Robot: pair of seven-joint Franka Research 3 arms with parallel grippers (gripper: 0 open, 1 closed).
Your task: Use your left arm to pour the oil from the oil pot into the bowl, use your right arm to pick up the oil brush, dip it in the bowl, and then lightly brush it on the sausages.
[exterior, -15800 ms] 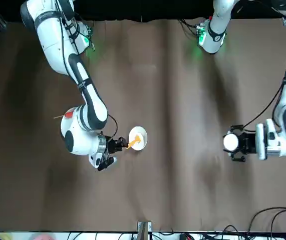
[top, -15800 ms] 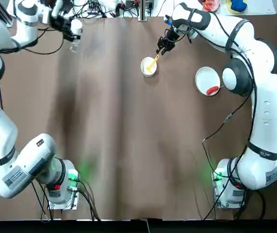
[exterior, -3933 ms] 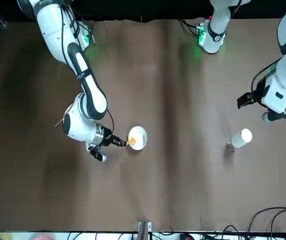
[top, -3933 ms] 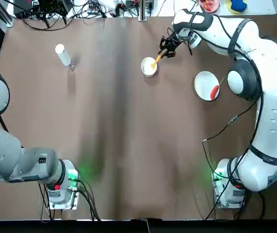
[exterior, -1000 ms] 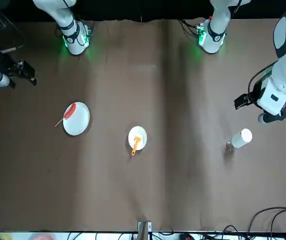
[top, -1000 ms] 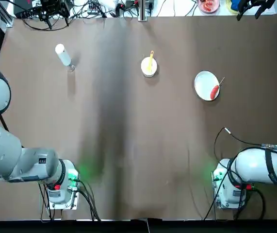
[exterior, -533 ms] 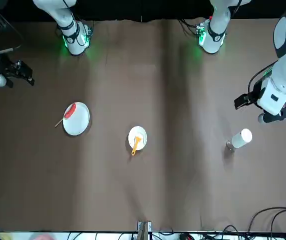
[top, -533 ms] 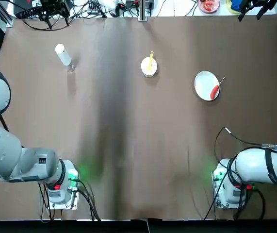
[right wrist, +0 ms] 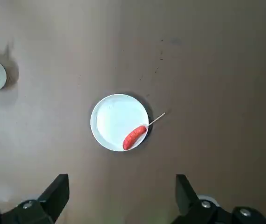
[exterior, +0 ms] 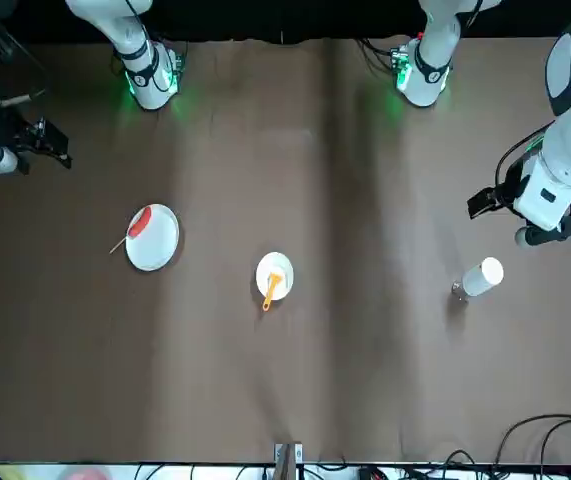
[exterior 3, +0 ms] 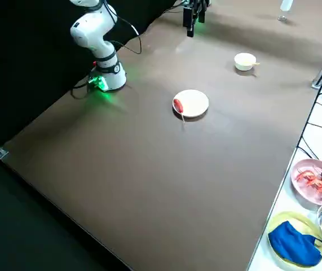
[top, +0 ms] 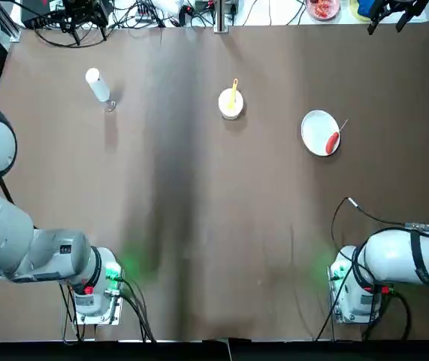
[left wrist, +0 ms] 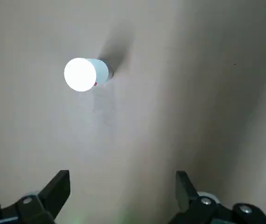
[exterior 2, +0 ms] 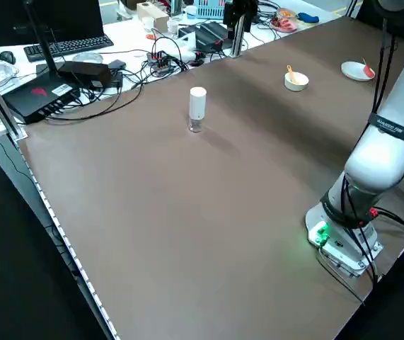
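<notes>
Hovering high with both tools' fingers apart: left tool [left wrist: 119, 196] over the upright white cylindrical oil pot [top: 97, 85], right tool [right wrist: 119, 198] over the white round plate [top: 316, 128] bearing the red skewered sausage [top: 330, 140], leaving the orange-handled oil brush [top: 234, 94] propped in the small white bowl [top: 230, 107].

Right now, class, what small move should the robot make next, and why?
Probably none; keep both arms parked. The oil brush rests in the bowl, the oil pot stands upright, and the left gripper and right gripper hang open above. This fits before brushing or after.
</notes>
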